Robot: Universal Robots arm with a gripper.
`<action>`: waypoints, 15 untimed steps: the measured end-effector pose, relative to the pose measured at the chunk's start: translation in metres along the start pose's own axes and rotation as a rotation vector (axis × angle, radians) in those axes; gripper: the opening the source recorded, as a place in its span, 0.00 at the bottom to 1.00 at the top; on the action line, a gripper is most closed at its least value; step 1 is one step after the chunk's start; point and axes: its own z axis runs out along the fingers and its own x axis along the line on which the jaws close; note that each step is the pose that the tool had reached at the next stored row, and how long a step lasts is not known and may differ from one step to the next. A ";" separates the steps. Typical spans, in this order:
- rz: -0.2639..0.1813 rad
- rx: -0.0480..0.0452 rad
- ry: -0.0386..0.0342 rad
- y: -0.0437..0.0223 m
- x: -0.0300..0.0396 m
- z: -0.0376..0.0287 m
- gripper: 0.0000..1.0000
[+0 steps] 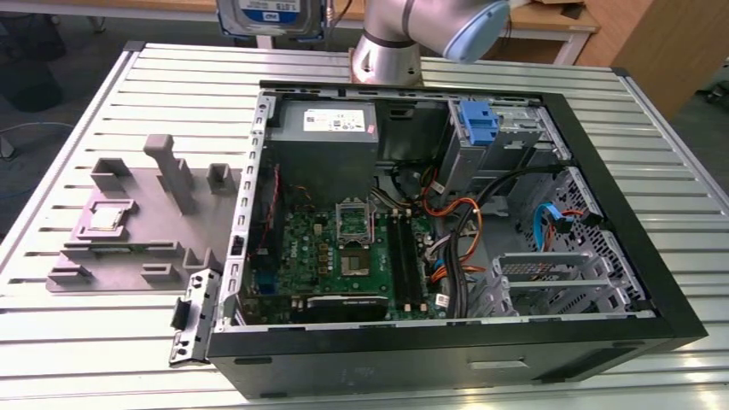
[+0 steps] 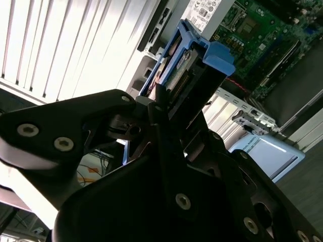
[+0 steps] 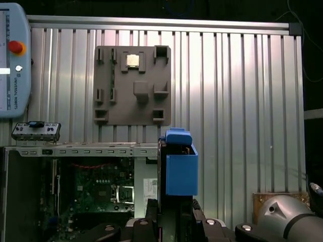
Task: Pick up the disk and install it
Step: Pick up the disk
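Observation:
The disk [image 3: 180,169] sits in its blue plastic carrier, and my gripper [image 3: 171,214] is shut on it from above, holding it on edge above the table. In the second wrist view the black fingers [image 2: 166,131] clamp the disk [image 2: 184,60], whose blue frame and metal edge stick out beyond them. In the exterior view the disk [image 1: 265,15] shows its white label with a blue band at the far edge of the table, beside the arm [image 1: 399,38] and outside the open computer case [image 1: 456,213].
The case lies open with the motherboard [image 1: 353,256], a grey power supply [image 1: 324,124], loose cables and a blue bracket [image 1: 479,124] on the metal bay. A grey fixture plate [image 1: 148,222] lies at the exterior view's left. A pendant [image 3: 12,60] rests on the slatted table.

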 end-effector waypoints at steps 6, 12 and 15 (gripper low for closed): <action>0.000 -0.0021 -0.0002 -0.0243 -0.0002 -0.0009 0.35; 0.000 -0.0042 -0.0002 -0.0516 -0.0004 -0.0017 0.35; 0.000 -0.0049 -0.0002 -0.0652 -0.0006 -0.0023 0.35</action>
